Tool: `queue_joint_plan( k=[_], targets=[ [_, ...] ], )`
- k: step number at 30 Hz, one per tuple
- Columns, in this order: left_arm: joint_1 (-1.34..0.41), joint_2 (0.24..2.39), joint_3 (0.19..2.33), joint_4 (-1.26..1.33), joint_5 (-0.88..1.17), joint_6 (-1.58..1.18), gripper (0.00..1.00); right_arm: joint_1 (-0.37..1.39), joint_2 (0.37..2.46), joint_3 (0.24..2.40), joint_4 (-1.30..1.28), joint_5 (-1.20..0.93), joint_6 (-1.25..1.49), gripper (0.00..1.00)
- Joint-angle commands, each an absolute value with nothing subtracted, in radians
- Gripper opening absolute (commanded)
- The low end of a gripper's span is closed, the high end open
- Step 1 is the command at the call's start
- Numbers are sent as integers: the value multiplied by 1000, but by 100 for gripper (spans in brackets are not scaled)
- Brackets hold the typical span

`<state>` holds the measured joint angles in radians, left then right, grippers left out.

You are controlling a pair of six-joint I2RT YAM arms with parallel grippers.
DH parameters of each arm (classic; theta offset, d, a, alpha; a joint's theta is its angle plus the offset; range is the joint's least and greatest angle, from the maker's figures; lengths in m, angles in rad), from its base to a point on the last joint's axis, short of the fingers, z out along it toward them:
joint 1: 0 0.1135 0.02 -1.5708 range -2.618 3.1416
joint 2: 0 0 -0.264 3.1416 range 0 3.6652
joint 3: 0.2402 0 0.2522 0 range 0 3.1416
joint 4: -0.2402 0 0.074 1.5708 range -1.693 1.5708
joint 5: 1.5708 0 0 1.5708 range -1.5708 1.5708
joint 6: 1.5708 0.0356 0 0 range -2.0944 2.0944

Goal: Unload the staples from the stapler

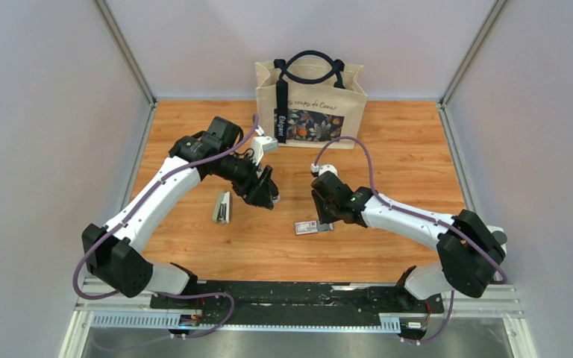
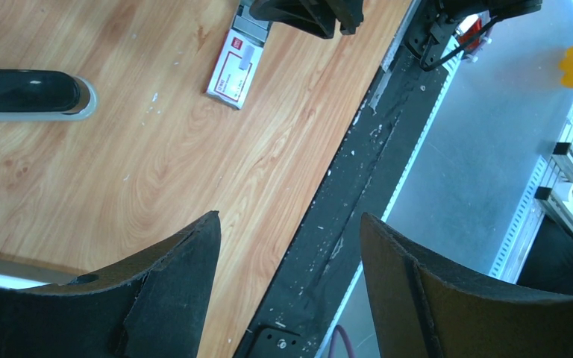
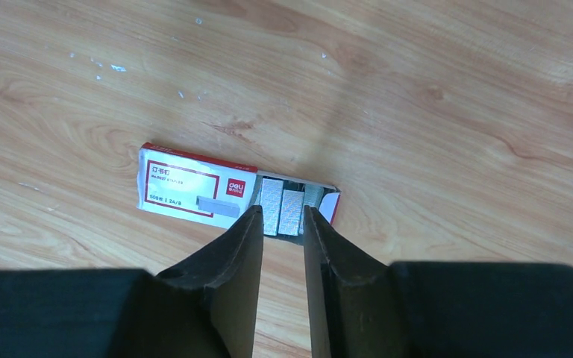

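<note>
1. Black-grey metal stapler (image 1: 222, 207) lies on wooden bench (image 1: 403, 149), at 9 o'clock of red-white cardboard staple box (image 1: 307, 227).
2. Left end effector (image 2: 289, 220) is wide and empty; right end effector (image 3: 282, 216) is narrow, above silver staples (image 3: 272, 198).
3. Retreat vertically; a sideways drag likely shifts the box.

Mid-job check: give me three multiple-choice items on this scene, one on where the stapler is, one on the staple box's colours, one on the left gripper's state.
1. Where does the stapler lie?
A. On the table, left of the staple box
B. On top of the staple box
C. On the table, right of the staple box

2. What colours is the staple box?
A. Blue and yellow
B. White and red
C. All green

3. How does the left gripper stand?
A. Shut on the stapler
B. Shut on the staple box
C. Open, holding nothing

Answers:
1 A: the top view shows it on the wood, left of the box.
2 B: the right wrist view shows a white face with red edges.
3 C: its fingers are wide apart with nothing held between them.
</note>
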<state>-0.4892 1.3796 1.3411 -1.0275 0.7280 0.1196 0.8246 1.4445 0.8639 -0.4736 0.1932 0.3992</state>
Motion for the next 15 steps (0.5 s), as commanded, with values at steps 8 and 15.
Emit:
queue_joint_plan(
  k=[8, 15],
  targets=[
    [-613, 1454, 1339, -1020, 674, 248, 77, 741, 1355, 802, -480, 180, 434, 30],
    [-678, 1614, 1348, -988, 562, 367, 71, 654, 1325, 732, -453, 103, 459, 25]
  ],
)
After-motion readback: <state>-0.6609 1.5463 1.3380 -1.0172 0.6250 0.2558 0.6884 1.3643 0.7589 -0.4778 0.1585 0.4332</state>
